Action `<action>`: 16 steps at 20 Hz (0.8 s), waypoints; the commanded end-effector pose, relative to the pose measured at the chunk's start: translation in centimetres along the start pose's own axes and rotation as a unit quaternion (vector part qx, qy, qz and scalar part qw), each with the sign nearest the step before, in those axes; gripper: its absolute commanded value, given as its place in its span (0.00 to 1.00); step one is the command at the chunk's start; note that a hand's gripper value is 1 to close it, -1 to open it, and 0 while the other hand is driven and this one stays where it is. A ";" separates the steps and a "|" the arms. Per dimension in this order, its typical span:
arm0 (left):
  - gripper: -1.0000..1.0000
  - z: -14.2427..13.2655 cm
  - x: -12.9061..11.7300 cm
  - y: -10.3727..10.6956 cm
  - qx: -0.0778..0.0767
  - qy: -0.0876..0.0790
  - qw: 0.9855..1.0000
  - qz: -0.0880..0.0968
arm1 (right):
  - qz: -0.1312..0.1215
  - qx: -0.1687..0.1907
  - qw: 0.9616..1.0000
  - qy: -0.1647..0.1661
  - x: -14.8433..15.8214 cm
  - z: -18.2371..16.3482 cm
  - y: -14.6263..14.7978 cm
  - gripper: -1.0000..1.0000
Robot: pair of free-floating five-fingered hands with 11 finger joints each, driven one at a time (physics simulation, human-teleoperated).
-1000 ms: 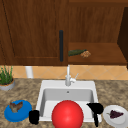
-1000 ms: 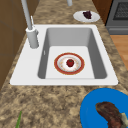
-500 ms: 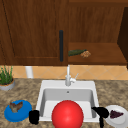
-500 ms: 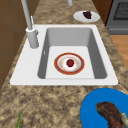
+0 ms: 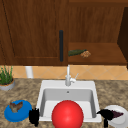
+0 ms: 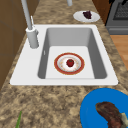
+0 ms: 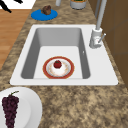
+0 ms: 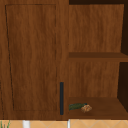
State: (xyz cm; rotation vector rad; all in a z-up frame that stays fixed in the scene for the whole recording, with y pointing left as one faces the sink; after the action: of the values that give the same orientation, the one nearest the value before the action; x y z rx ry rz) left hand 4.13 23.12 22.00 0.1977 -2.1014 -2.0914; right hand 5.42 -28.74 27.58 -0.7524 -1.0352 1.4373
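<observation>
1. Beside the blue plate [image 5: 17, 113], at the sink's [image 5: 67, 86] front left corner, hangs my left hand [image 5: 34, 116]; whether its fingers are spread or curled, I cannot tell.
2. My right hand [image 5: 107, 114] hovers at the white plate [image 5: 120, 118] of grapes [image 7: 10, 107], fingers bent and drawn together, pinching nothing.
3. Down in the basin lies a red-rimmed plate [image 6: 69, 63] with a small red fruit [image 6: 70, 62].
</observation>
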 end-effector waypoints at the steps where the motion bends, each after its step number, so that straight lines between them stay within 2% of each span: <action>1: 0.00 -0.2 0.1 2.0 -0.001 0.000 1.000 0.003 | 0.000 0.000 1.000 0.000 0.0 0.0 0.0 0.50; 2: 0.00 -0.9 0.3 3.3 -0.010 -0.005 1.000 0.013 | 0.000 0.000 1.000 0.001 -0.1 0.0 0.0 0.50; 3: 0.00 -1.3 0.5 4.0 -0.017 -0.016 1.000 0.010 | 0.000 -0.001 1.000 0.001 -0.1 0.0 0.0 0.50; 5: 0.00 -1.5 0.5 5.4 -0.020 -0.040 0.999 0.005 | 0.000 -0.001 1.000 0.002 -0.1 0.0 0.0 0.50; 7: 0.00 -2.3 0.7 6.4 -0.017 -0.036 0.999 0.007 | 0.000 -0.002 1.000 0.002 -0.1 0.0 0.0 0.50; 8: 0.00 -3.0 0.9 6.7 -0.013 -0.029 0.999 0.008 | -0.001 -0.002 1.000 0.002 -0.1 0.0 0.0 0.50; 10: 0.00 -3.9 1.1 6.7 -0.020 -0.020 1.000 0.007 | -0.001 -0.003 1.000 0.002 -0.1 0.0 0.0 0.50; 11: 0.00 -4.1 1.1 6.5 -0.026 -0.020 0.999 0.014 | -0.001 -0.003 1.000 0.002 -0.1 0.0 0.0 0.50; 12: 0.00 -3.7 0.6 6.4 -0.020 -0.011 0.999 0.037 | -0.001 -0.003 1.000 0.002 -0.1 0.0 0.0 0.50; 13: 0.00 -3.4 0.9 6.5 -0.005 -0.004 1.000 0.015 | -0.001 -0.003 1.000 0.002 -0.1 0.0 0.0 0.50; 14: 0.00 -3.5 0.9 6.4 -0.004 -0.004 1.000 0.025 | -0.002 -0.003 1.000 0.002 -0.1 0.0 0.0 0.50; 15: 0.00 -3.6 0.9 6.6 -0.005 -0.005 1.000 0.015 | -0.002 -0.003 1.000 0.003 -0.1 0.0 0.0 0.50; 16: 0.00 -3.1 1.5 6.1 -0.003 -0.005 1.000 0.014 | -0.002 -0.003 1.000 0.003 -0.1 0.0 0.0 0.50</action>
State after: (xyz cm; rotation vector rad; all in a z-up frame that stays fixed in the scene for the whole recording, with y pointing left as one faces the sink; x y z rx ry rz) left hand 4.13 19.38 28.53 0.1565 -2.0879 -2.0917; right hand 5.43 -28.87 27.52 -0.7582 -1.0372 1.4285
